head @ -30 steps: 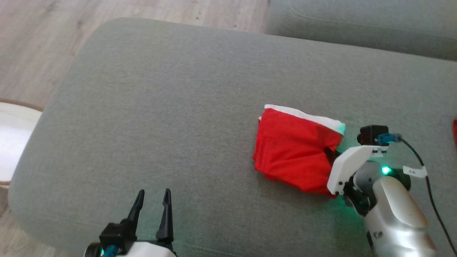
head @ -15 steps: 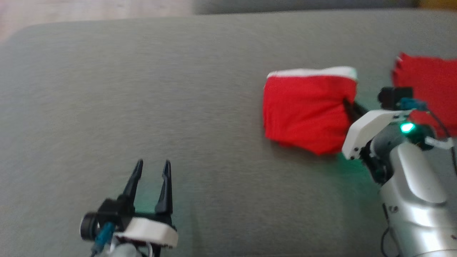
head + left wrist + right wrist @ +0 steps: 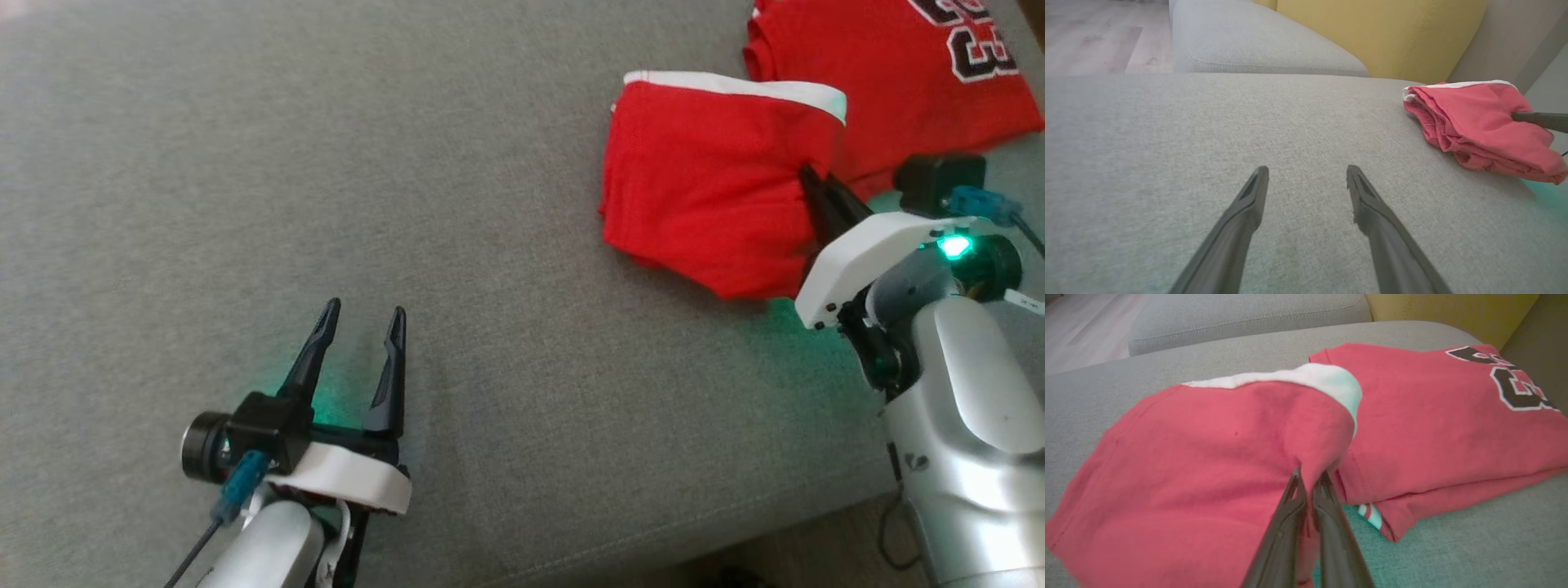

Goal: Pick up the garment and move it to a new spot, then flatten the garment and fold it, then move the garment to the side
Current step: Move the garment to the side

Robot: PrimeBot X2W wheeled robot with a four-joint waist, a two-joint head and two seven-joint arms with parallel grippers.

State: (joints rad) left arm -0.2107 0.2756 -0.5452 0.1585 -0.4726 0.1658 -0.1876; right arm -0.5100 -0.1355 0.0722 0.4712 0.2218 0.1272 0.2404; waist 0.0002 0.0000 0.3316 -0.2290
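The folded red garment [image 3: 702,204] lies on the grey sofa seat [image 3: 326,163], toward the seat's right side and set back from its front edge. A white band runs along the garment's far edge. Its layers are stacked, and the left wrist view shows them as a thick bundle.

The right end effector [image 3: 808,175] is closed on the garment's right edge. Its two dark fingers are pressed together with a pinch of red cloth between them. In the right wrist view the cloth rises into a small peak at the fingertips [image 3: 1296,486], so that edge is lifted a little off the seat while the rest of the garment rests flat.

Just beyond the pinched edge lies a second red piece, a jersey [image 3: 882,73] with black and white numerals, near the seat's far right corner. The garment's right side meets the jersey's left edge. The two overlap.

The left end effector [image 3: 363,314] stands open, its fingers spread wide and holding nothing. It hovers over bare fabric near the seat's front edge, well apart from the garment.

A yellow back cushion [image 3: 1380,32] stands behind the seat, another grey cushion [image 3: 1249,41] lies beside it, and a pale wooden floor [image 3: 1086,36] lies past that.
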